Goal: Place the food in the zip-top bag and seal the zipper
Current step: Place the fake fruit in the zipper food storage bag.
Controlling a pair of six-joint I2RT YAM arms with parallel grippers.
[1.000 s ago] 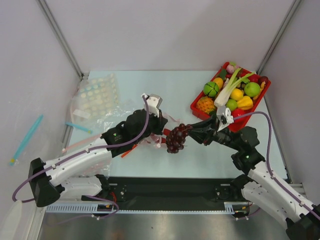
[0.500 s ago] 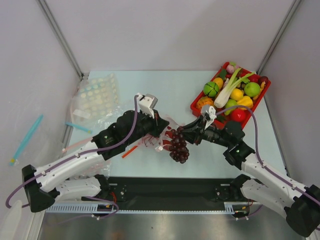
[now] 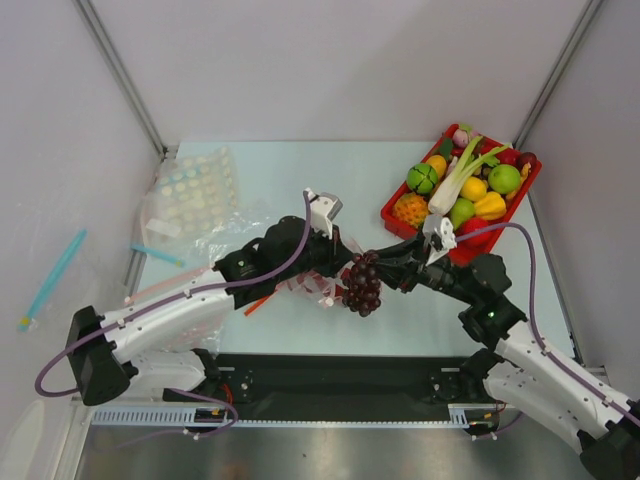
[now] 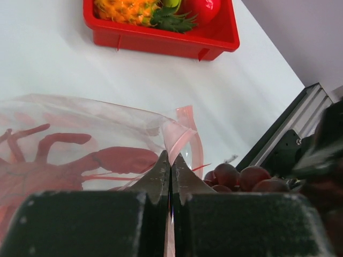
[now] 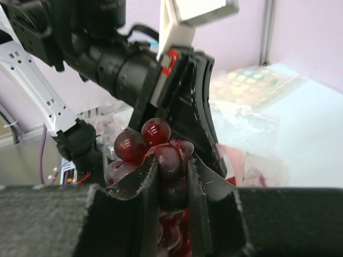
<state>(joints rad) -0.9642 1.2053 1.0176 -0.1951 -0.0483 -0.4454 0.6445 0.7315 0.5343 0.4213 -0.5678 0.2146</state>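
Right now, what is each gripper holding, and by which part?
The left gripper pinches the zip-top bag at its mouth edge, beside the zipper. The right gripper clamps the grape bunch by the grapes at one end.

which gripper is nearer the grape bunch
Right. The right gripper is shut on the grape bunch; the left gripper is just beside the bunch, pinching the zip-top bag at its edge.

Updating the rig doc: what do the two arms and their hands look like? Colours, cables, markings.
The left arm and right arm match: white lower links, black joints and wrists. A thin purple cable loops along each, and a white camera bracket tops each wrist. The left hand and right hand are black, with two tapered fingers.
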